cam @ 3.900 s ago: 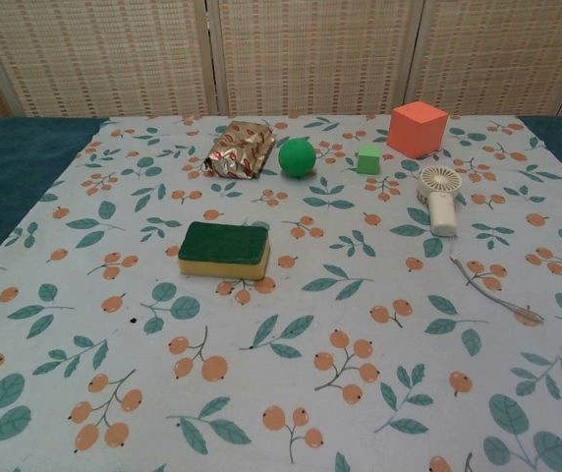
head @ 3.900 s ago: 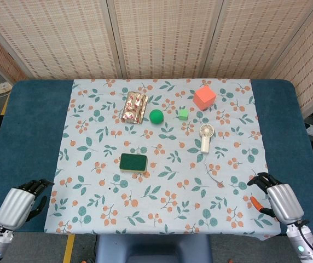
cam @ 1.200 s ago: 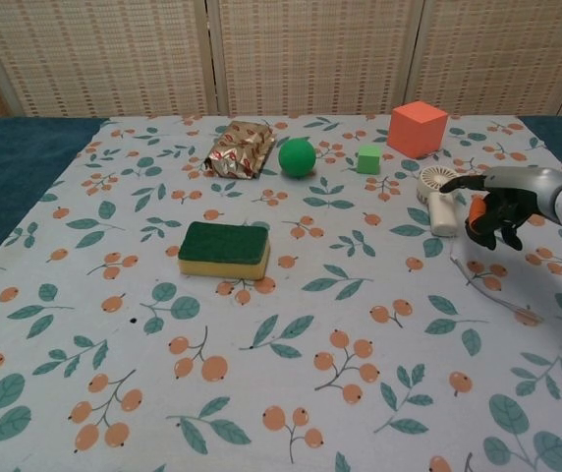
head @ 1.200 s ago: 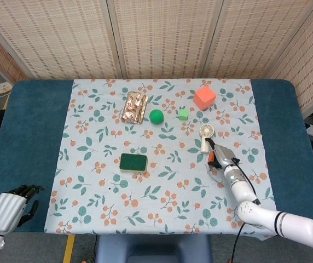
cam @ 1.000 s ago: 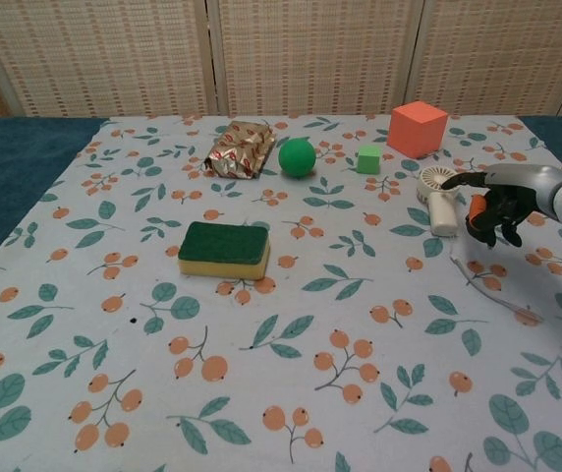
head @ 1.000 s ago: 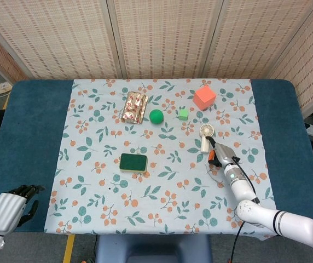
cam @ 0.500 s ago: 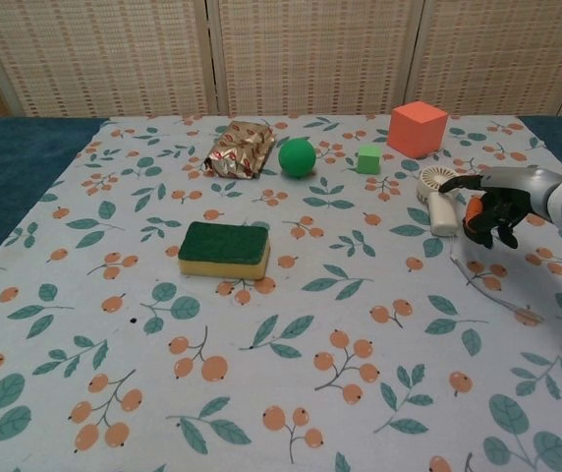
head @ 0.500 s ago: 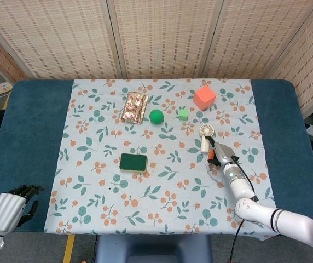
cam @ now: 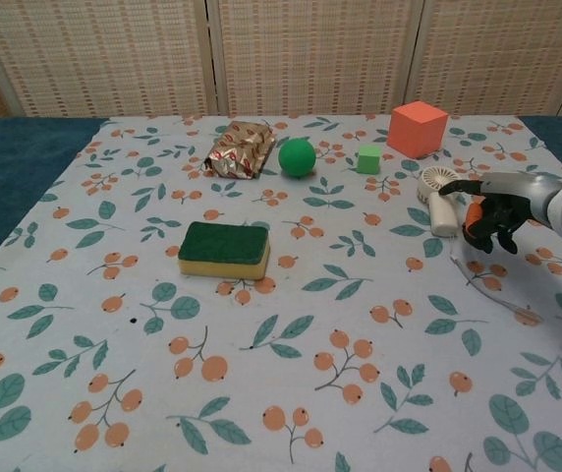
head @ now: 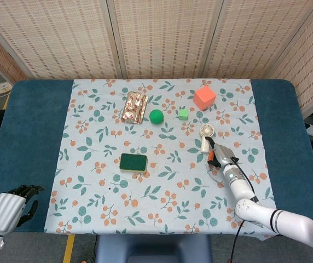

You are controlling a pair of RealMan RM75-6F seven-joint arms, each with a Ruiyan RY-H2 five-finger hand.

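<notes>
Chest view puts my right hand (cam: 492, 211) just right of the small white handheld fan (cam: 440, 200), fingers (cam: 455, 186) loosely curled and apart with nothing in them, one fingertip reaching toward the fan's handle; I can't tell whether it touches. The fan lies flat on the flowered cloth (cam: 261, 324) of the table (head: 30, 131), its long axis running near to far: round head at the far end, handle pointing near, toward me. A thin cord (cam: 487, 290) trails from it toward the near right. So the fan sits to the left of my fingers, side-on to them. In the head view my right hand (head: 220, 155) is just near and right of the fan (head: 206, 135). My left hand (head: 11, 204) hangs off the near left corner, fingers open, well apart from everything; the green sponge (head: 133, 162) is its nearest thing.
</notes>
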